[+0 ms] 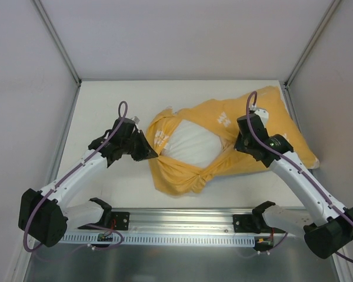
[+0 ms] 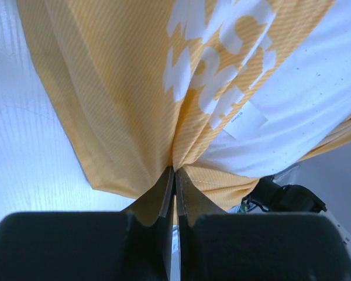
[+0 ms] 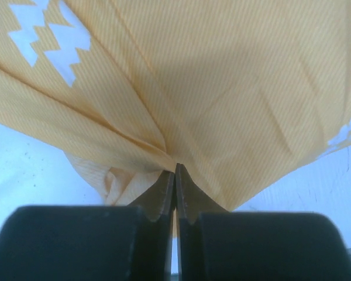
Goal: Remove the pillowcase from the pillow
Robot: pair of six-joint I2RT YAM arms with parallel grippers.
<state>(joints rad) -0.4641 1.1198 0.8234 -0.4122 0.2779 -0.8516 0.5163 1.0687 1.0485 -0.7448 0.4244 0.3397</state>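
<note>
From above, the pillowcase (image 1: 176, 176) lies mid-table, bunched around the white pillow (image 1: 191, 144), with the left gripper (image 1: 153, 154) and right gripper (image 1: 238, 141) at opposite edges.

Left wrist: the jaws clamp a thin yellow fold, which may slip free under tension.

Right wrist: the jaws clamp gathered cloth. If pillow is caught too, both would drag together.
</note>
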